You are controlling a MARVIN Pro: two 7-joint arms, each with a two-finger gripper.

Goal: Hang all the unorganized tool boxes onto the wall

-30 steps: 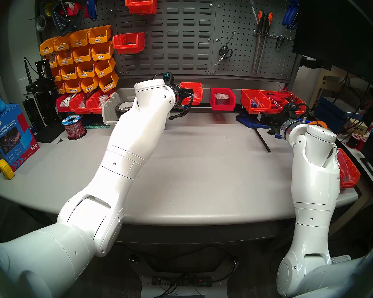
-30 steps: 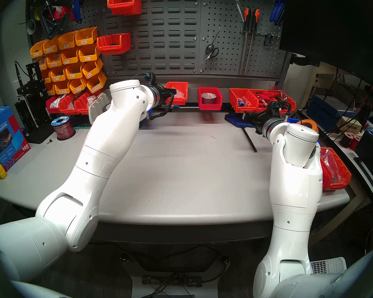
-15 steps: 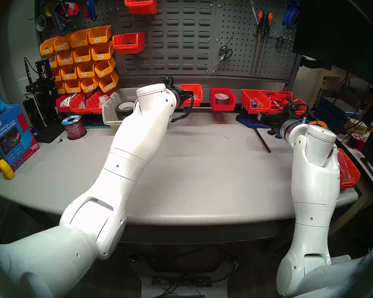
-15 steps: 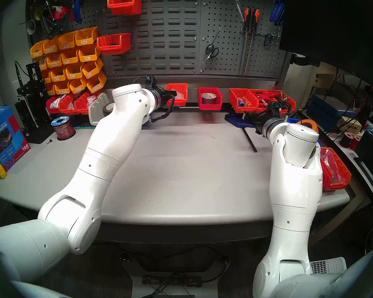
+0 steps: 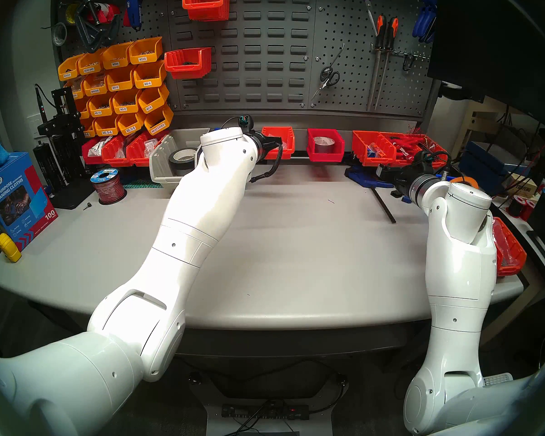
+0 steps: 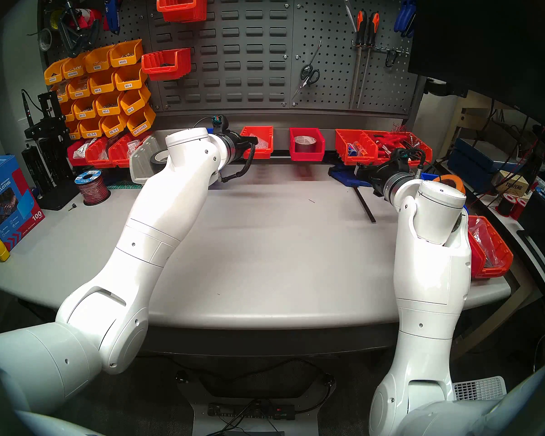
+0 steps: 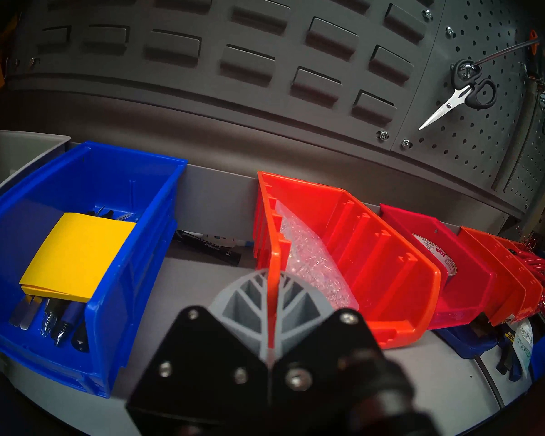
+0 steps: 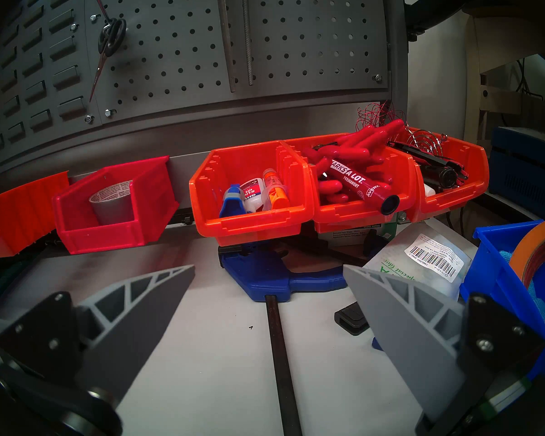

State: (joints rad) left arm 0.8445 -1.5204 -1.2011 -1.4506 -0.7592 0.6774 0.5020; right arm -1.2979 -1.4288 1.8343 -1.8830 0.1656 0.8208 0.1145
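Now left end effector (image 7: 269, 303) clamped on orange-red bin (image 7: 359, 256) wall, rail-side

About sixteen yellow bins (image 5: 148, 103) in four rows, count unsure at the shadowed left edge, three orange-red bins (image 5: 188, 68) up on the slotted panel (image 5: 265, 48), eight red bins (image 5: 324, 155) along the rail (image 5: 301, 136), one grey bin (image 5: 159, 171), one blue bin (image 7: 132, 268), one pair of scissors (image 5: 329, 76) and two files (image 5: 379, 64) were there.
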